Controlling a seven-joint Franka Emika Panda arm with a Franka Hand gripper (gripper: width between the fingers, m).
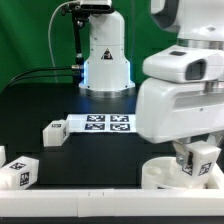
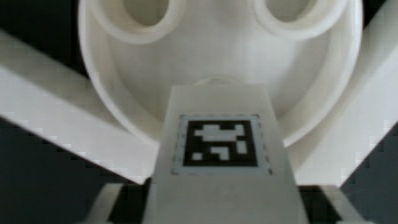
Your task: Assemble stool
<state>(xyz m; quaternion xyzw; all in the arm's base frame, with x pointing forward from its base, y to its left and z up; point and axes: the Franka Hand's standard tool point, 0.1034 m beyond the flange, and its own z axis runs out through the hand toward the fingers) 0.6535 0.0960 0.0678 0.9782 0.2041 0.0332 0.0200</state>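
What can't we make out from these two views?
1. The seat: exterior view, partly behind the held leg and the white rail.
2. The tool around the leg: wrist view, fingers run off the edge, so contact is unclear.
3. The far-left leg: exterior view, tag too small to read.

A green backdrop (image 1: 28,30) fills the upper left behind me. My black surface (image 1: 40,100) lies below it, the marker board (image 1: 100,125) mid-frame, a white rail (image 1: 70,205) along the bottom edge.
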